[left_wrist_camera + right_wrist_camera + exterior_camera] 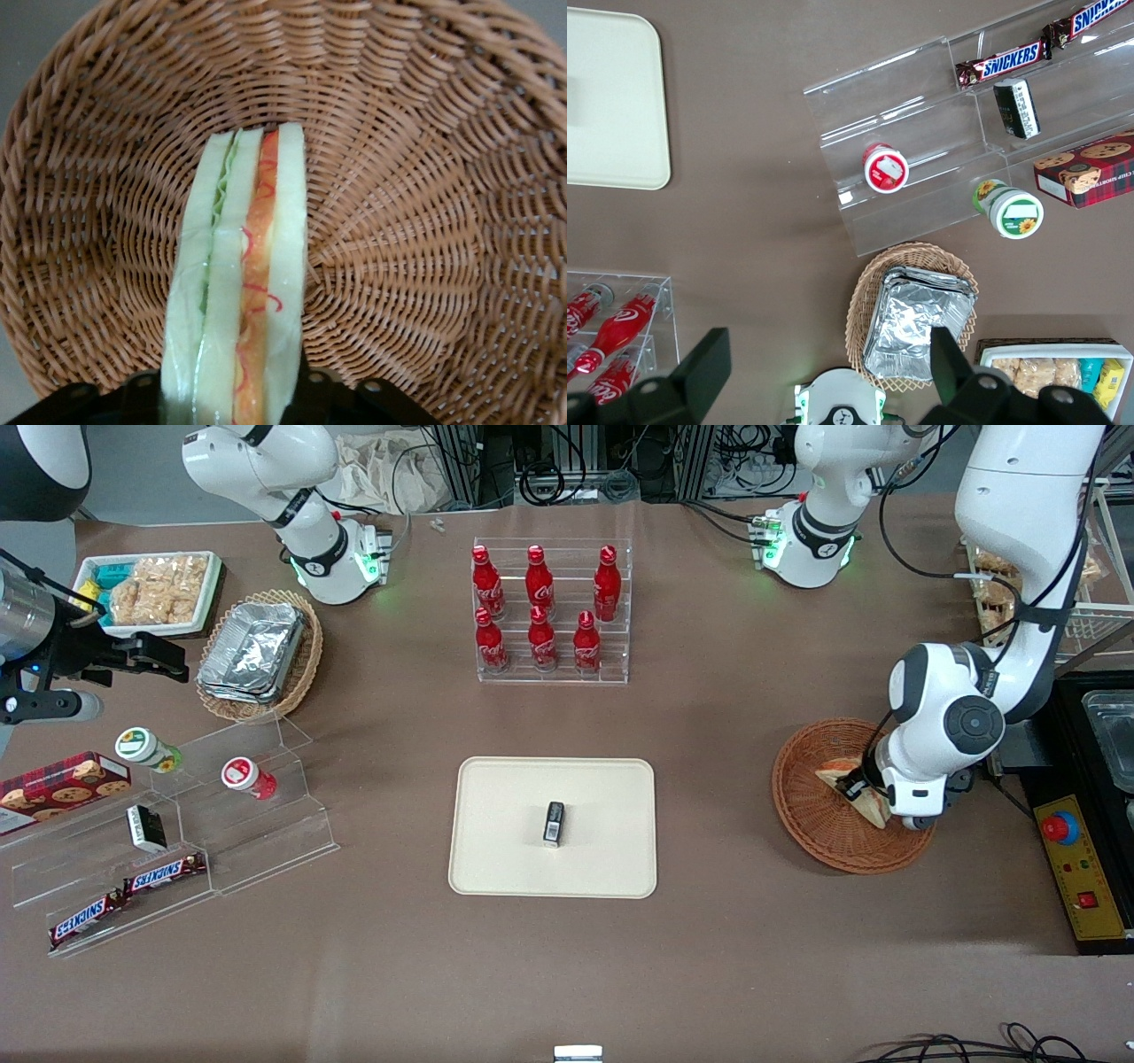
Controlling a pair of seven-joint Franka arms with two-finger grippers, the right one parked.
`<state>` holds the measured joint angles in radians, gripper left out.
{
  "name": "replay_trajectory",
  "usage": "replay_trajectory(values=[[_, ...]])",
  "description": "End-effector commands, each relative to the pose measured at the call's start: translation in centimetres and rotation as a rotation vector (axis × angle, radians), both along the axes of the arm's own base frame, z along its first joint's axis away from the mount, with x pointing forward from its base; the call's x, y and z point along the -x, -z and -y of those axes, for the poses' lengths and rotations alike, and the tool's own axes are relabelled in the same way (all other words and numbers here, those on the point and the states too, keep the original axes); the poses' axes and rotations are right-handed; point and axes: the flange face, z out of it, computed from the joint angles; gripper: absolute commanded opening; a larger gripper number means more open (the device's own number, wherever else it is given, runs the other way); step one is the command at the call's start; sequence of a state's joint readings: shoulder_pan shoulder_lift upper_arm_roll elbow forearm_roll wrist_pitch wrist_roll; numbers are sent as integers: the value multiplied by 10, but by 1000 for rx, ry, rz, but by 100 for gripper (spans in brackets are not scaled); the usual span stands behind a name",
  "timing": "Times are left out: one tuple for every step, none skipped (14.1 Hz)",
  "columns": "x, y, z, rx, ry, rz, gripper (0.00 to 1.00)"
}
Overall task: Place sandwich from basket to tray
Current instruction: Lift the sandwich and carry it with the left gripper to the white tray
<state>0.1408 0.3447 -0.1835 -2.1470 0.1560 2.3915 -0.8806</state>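
Here my end effector (232, 409) is clamped across the flat bread faces of the triangular white-bread sandwich (237, 283), inside the round reddish-brown wicker basket (425, 221). It looks soft and light, so I judge a gentle squeeze suits.

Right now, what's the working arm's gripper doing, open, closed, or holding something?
Gripper: down in the basket, shut on the sandwich.
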Motion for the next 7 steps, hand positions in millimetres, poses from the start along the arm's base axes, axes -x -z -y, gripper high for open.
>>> replay_trajectory(values=[[-11,-32,4,-32,5,13,0],[-19,-51,5,-44,10,-2,0],[-26,-72,15,-54,26,-23,0],[-35,-98,24,-62,36,-36,0],[-45,-125,35,-64,44,-46,0],[-54,-152,51,-61,60,-50,0],[-61,-181,60,-52,65,-50,0]])
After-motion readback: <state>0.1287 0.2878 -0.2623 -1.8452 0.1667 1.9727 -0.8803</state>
